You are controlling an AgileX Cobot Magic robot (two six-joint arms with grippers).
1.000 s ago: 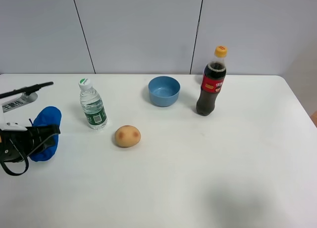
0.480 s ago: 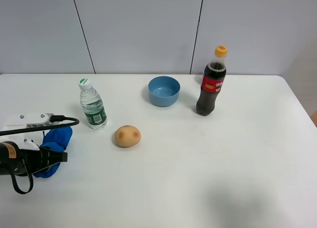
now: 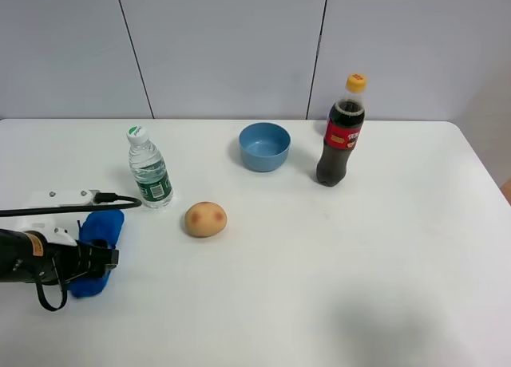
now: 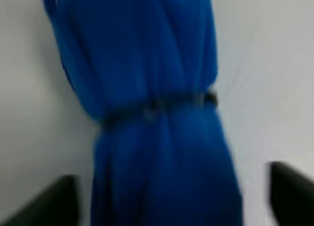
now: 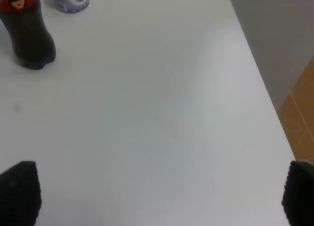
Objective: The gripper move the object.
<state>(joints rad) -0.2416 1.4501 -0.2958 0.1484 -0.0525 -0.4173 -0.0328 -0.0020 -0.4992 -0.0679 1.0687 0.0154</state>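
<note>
Left hand (image 3: 108, 257) lowered to table (image 3: 319, 287), fingers spread astride blue bundle (image 3: 104, 223), bundle shifted with it, right hand (image 5: 159, 191) likewise spread.

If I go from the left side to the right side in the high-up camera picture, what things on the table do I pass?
blue bundle → water bottle → potato → blue bowl → cola bottle
</note>
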